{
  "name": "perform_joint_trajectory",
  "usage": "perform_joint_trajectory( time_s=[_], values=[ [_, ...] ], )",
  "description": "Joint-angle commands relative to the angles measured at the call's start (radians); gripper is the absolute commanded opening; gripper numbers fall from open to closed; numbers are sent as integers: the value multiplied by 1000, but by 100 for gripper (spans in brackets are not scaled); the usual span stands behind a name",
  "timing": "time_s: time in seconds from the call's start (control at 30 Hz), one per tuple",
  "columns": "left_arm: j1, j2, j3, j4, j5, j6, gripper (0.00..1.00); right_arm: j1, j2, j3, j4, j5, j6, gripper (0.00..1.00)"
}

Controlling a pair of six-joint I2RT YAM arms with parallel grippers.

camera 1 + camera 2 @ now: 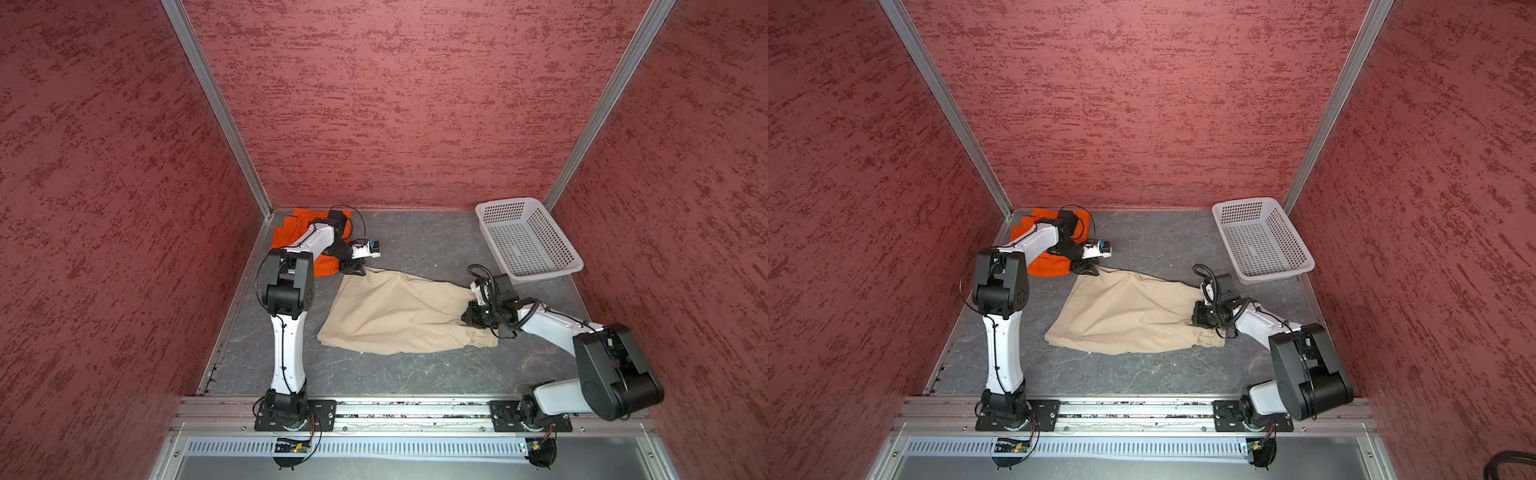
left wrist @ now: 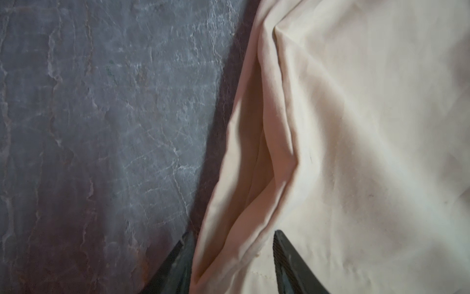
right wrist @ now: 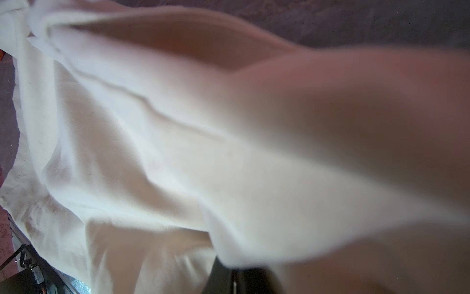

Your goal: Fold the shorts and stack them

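The right gripper [image 1: 467,318] is clamped on the beige shorts [image 1: 395,316] at their gathered waistband end. At the beige shorts' far corner the left gripper [image 2: 232,234] stands apart, its fingers [image 2: 284,249] straddling a loose fold. The beige shorts lie spread on the grey marbled table [image 1: 415,374]. Just beyond that corner sit the orange shorts [image 1: 324,266]; beyond the waistband end, a white basket [image 1: 528,245]. Red textured walls [image 1: 395,104] enclose everything.
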Motion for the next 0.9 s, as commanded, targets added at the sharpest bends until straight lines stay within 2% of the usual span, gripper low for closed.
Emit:
perform_joint_trajectory(
  time_s=[0.0,0.17,0.27,0.57,0.77,0.87],
  values=[
    [-1,29,35,-21,-8,42,46,1,-24,-9,-14,12,4,8],
    [1,43,83,-96,-22,47,10,0,-27,-20,-20,32,17,7],
    [8,27,87,-97,-36,27,0,0,-16,-25,-29,54,30,7],
    [53,2,111,-144,-112,-59,0,0,24,-36,-92,139,63,6],
    [51,43,124,-101,-139,-112,0,0,36,-26,-75,120,65,7],
    [31,79,145,-67,-177,-153,2,2,25,-7,-68,101,67,11]
  ],
)
